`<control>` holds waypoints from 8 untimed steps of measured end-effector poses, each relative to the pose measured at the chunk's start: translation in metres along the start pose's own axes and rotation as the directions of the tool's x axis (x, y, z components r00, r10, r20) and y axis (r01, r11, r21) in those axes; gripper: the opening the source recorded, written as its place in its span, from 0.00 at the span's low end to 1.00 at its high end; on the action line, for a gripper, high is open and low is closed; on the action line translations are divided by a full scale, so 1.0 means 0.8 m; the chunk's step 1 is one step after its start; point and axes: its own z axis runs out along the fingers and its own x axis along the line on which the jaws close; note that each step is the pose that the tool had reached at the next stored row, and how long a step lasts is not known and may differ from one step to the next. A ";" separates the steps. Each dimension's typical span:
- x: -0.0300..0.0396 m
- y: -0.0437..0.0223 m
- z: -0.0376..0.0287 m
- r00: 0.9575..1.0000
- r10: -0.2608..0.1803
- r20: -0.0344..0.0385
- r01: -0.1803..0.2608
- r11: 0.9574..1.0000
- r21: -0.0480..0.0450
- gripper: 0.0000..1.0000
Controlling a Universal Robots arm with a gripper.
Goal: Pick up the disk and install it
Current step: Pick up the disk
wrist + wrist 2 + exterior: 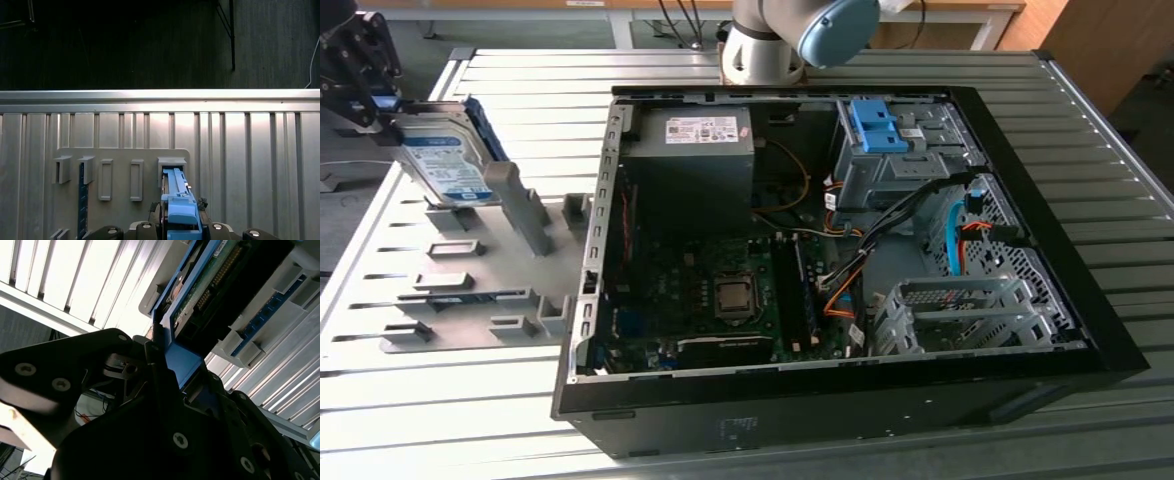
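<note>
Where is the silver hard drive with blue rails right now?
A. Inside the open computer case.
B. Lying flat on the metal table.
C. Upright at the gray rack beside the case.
C: the disk stands on edge at the gray rack, outside the computer case, with the gripper at its top edge.
</note>
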 end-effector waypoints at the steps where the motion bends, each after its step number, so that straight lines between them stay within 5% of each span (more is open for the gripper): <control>1: 0.0000 0.0000 -0.0004 1.000 0.000 0.000 0.000 1.000 0.000 0.36; 8: 0.0000 0.0000 -0.0017 1.000 0.000 0.000 0.000 1.000 0.000 0.36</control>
